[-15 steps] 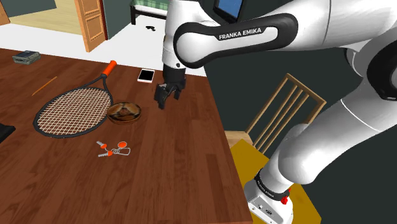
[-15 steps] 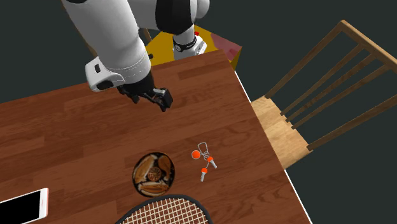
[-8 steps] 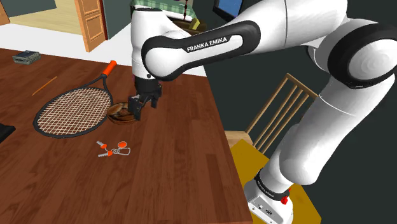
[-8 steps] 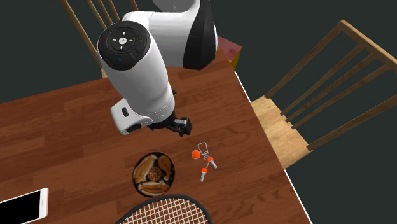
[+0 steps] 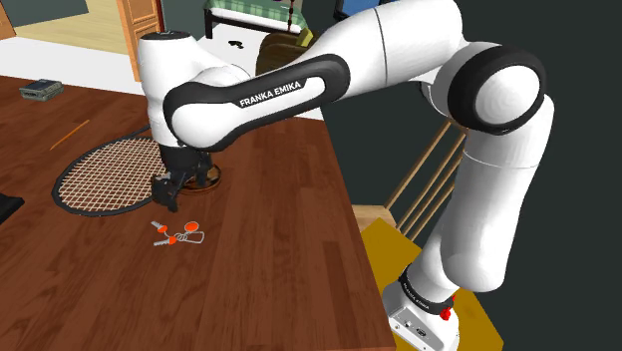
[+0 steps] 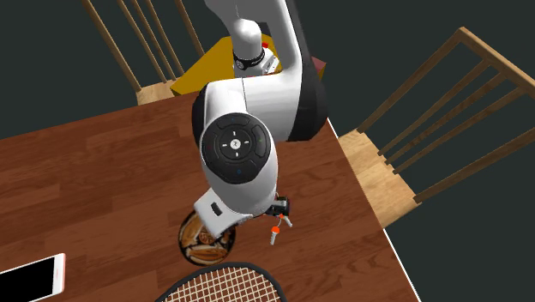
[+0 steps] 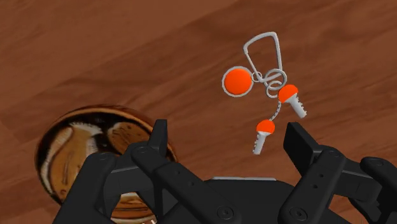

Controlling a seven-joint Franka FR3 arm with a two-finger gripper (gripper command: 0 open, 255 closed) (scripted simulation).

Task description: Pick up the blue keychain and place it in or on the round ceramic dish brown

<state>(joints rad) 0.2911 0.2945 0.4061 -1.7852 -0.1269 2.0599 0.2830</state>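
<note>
Two orange-capped keys and an orange disc on a silver loop make up the keychain [image 7: 287, 94], orange rather than blue. It lies flat on the wooden counter [image 5: 269, 269], untouched, just ahead of the end effector [image 7: 227, 130], whose fingers are spread and empty. So the grasp, lift and carry are all left. The brown dish [image 7: 70, 153] sits near, with the tennis racket [image 5: 105, 175] beside it. Bare wood runs to the counter's edge by the chair [image 6: 377, 176].
</note>
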